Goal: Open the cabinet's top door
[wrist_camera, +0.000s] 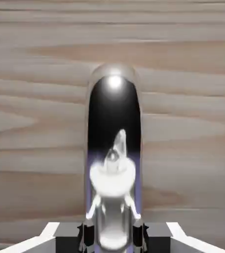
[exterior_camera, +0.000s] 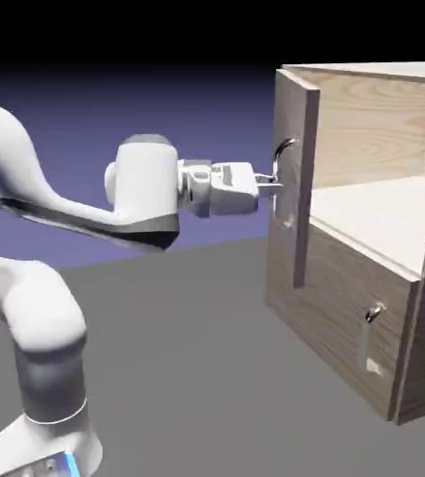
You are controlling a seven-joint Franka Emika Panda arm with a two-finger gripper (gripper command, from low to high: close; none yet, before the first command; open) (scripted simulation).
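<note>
The cabinet (exterior_camera: pixel 412 307) stands at the exterior view's right, wood-grain with a pale interior showing. Its top door (exterior_camera: pixel 295 112) is partly open, angled toward the arm, so the upper shelf space lies exposed. My gripper (exterior_camera: pixel 270 183) reaches level from the left and is shut on the door's curved silver handle (exterior_camera: pixel 284 154). In the hand view the handle (wrist_camera: pixel 113 148) fills the middle as a shiny vertical arch against the door's wood (wrist_camera: pixel 35 123), and the grey fingertips (wrist_camera: pixel 87 234) pinch it at the bottom edge.
The lower panel (exterior_camera: pixel 333 317) with its short metal handle (exterior_camera: pixel 373 315) stays shut beneath the open compartment. A grey table (exterior_camera: pixel 179 373) stretches between the robot's base and the cabinet. A strip of backdrop shows past the door's edge in the hand view.
</note>
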